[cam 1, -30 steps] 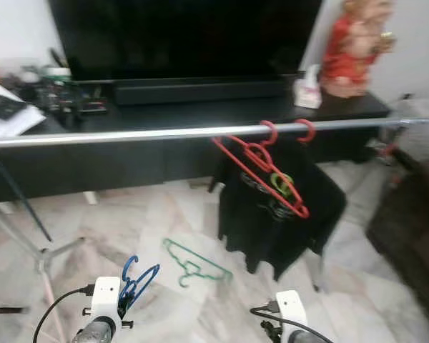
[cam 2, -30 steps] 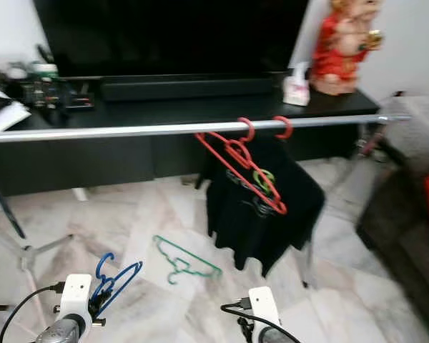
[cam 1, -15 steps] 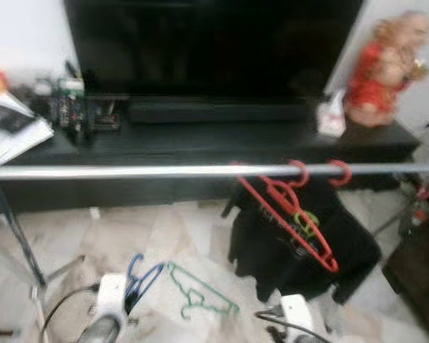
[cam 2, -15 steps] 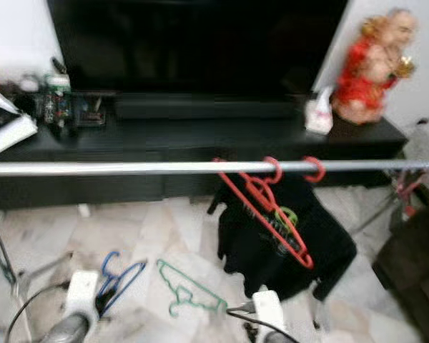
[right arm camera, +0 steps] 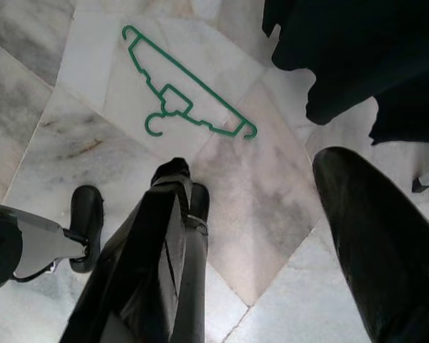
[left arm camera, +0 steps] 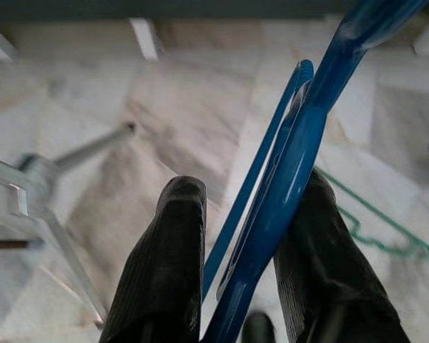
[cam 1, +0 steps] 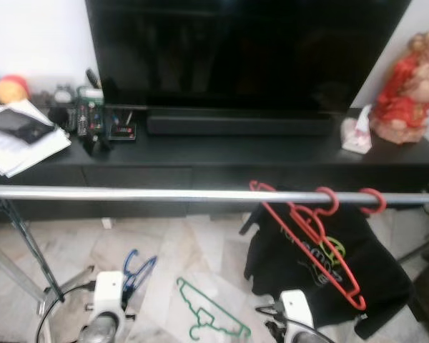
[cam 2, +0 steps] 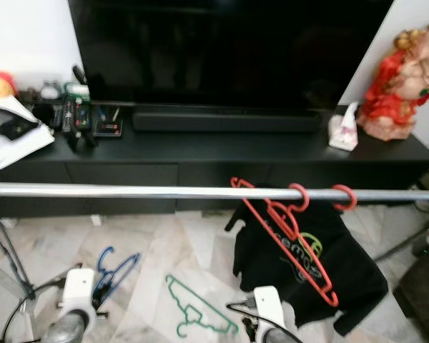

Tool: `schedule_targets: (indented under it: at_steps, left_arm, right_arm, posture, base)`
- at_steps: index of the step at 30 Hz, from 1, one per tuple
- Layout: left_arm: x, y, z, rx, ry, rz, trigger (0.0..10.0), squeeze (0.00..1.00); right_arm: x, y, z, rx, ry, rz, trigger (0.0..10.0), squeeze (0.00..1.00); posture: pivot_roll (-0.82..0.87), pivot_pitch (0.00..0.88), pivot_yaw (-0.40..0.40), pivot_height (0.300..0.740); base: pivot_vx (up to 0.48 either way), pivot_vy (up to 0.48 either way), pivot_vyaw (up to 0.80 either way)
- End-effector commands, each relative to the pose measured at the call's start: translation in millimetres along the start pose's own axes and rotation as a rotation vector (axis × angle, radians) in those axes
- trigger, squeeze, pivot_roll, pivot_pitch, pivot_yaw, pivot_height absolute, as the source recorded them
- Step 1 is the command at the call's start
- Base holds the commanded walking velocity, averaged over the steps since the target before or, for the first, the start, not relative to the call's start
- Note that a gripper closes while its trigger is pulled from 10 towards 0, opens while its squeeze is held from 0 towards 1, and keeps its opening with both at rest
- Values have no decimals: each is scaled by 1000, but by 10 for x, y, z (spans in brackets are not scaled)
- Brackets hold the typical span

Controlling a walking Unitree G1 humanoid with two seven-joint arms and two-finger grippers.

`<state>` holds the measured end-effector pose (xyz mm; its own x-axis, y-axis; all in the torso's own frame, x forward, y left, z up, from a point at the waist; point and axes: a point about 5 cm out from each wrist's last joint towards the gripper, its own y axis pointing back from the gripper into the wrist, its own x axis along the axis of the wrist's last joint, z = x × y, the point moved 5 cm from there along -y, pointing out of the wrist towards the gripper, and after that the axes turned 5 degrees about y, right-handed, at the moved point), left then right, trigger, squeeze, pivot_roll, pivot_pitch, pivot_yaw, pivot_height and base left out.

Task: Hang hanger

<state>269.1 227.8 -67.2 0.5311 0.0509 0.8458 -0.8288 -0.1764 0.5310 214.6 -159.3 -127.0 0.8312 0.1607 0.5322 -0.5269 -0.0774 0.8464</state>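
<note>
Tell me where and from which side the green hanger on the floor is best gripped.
Judging by its pose, the green hanger lies flat on the marble floor, so come from straight above. Grip the long straight bar: it is thin, unobstructed and apart from the black shirt. The right tool, open above it, seems best placed.

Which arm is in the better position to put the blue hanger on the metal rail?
Probably the left. The left gripper already holds the blue hanger, below a bare stretch of the metal rail. The right gripper is open and holds nothing.
</note>
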Motion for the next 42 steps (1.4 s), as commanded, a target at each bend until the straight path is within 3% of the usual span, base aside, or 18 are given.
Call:
schedule_targets:
  at_steps: [1, 12, 19, 24, 30, 33, 35, 40, 42]
  left_arm:
    - [39, 0, 74, -6, 6, 25, 10000, 0]
    - [61, 5, 120, -5, -6, 39, 10000, 0]
    - [141, 3, 64, 17, 0, 75, 10000, 0]
    - [217, 10, 112, 1, -23, 116, 10000, 0]
    - [492, 50, 175, -24, -59, 260, 10000, 0]
    - [739, 109, 138, -7, -98, 380, 10000, 0]
    - [770, 119, 132, -5, -99, 395, 10000, 0]
    - [897, 240, 228, -109, -154, 475, 10000, 0]
    - [875, 297, 311, -198, -245, 480, 10000, 0]
  right_arm:
    - [-74, 14, 67, -13, 2, -25, 10000, 0]
    - [-70, 13, 67, -9, 22, -28, 10000, 0]
    - [-69, 13, 63, -7, 12, -27, 10000, 0]
    - [-68, 13, 63, -4, 12, -26, 10000, 0]
    - [-71, 14, 66, -5, 13, -28, 10000, 0]
    - [-75, 15, 65, -1, 14, -30, 10000, 0]
    - [-76, 15, 65, -1, 14, -31, 10000, 0]
    - [-78, 15, 64, 3, 18, -32, 10000, 0]
    - [-77, 15, 63, 4, 20, -33, 10000, 0]
  posture:
    - [30, 43, -107, 740]
    - [26, 45, -106, 740]
    - [29, 47, -107, 740]
    - [29, 49, -109, 740]
    - [29, 51, -112, 740]
    - [30, 51, -113, 740]
    - [30, 51, -113, 740]
    - [27, 52, -114, 740]
    - [28, 52, -114, 740]
  base:
    - [0, -307, 0]
    - [0, -374, 318]
    - [0, -396, 0]
    - [0, -124, 0]
    - [0, 0, 0]
    - [0, 0, 0]
    - [0, 0, 0]
    - [0, 0, 0]
    - [0, 0, 0]
